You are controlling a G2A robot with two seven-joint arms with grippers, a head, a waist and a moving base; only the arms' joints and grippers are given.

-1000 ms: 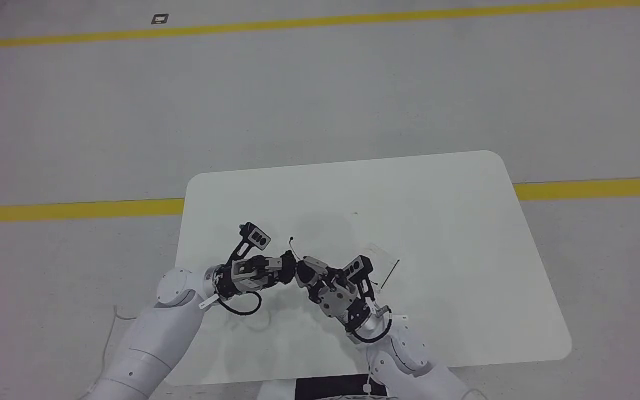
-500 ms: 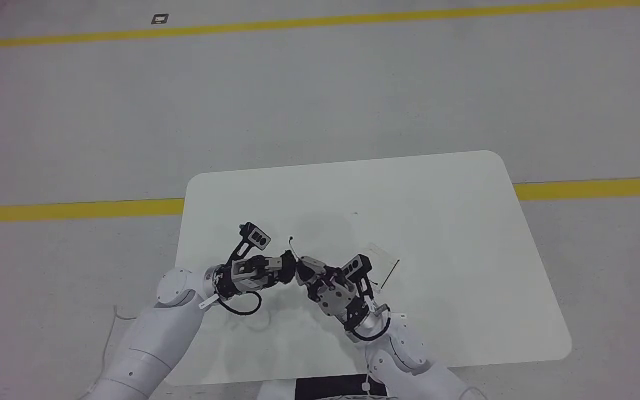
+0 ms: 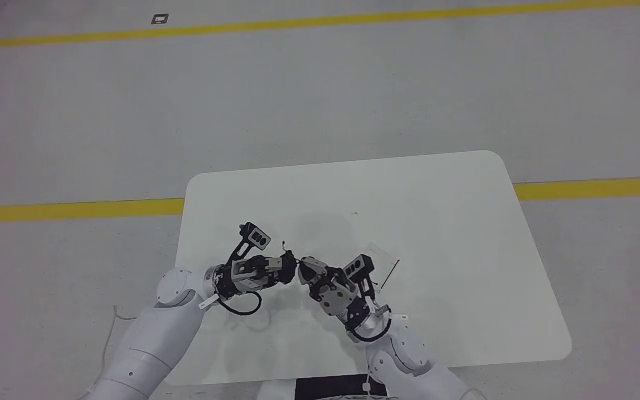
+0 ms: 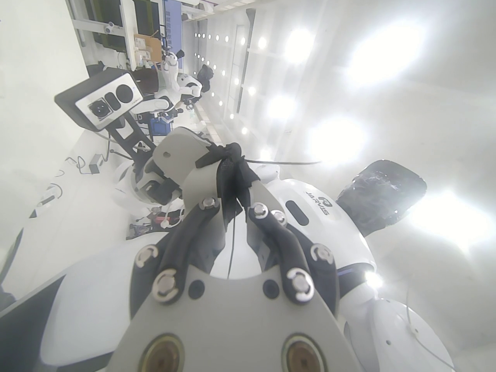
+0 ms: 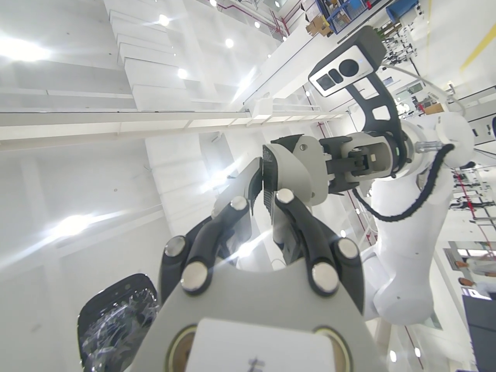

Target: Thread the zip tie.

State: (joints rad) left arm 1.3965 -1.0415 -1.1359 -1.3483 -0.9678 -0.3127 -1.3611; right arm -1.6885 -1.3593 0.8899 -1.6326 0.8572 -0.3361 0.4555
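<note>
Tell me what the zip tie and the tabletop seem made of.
Zip tie: thin black strand holding a straight line, so probably springy plastic, matte. Table: plain white, smooth, low-sheen top with rounded corners; laminate or painted board, unclear.

The zip tie [image 4: 286,163] is a thin black strap, pinched between the closed fingertips of the left claw [image 4: 232,179]. One slim end juts out sideways past the tips, and another stretch runs back between the fingers. It is held up over the tabletop [image 3: 450,200].
</note>
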